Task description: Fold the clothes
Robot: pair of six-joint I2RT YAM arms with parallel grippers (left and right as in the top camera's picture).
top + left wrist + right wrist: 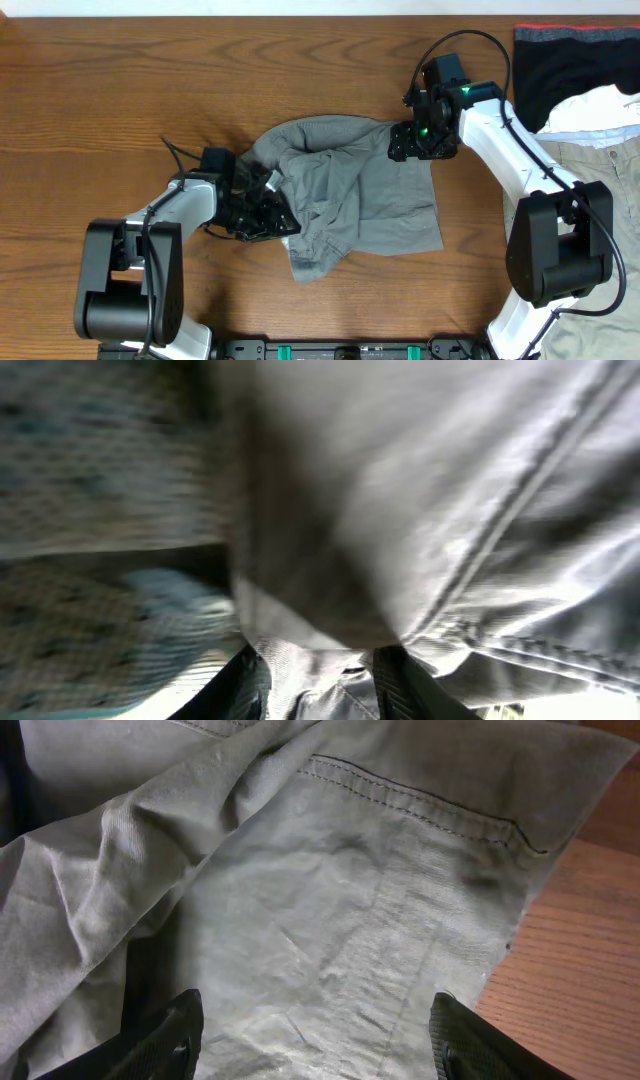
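The medium-grey shorts lie crumpled in the middle of the table, with a paler lining showing near the lower left. My left gripper is at the shorts' left edge, closing on a fold of grey cloth between its fingers. My right gripper hovers over the shorts' upper right corner, open, its fingers spread wide above a stitched hem and holding nothing.
A black garment with a red edge lies at the back right. Pale beige trousers lie under it along the right edge. Bare wood table extends to the left and back.
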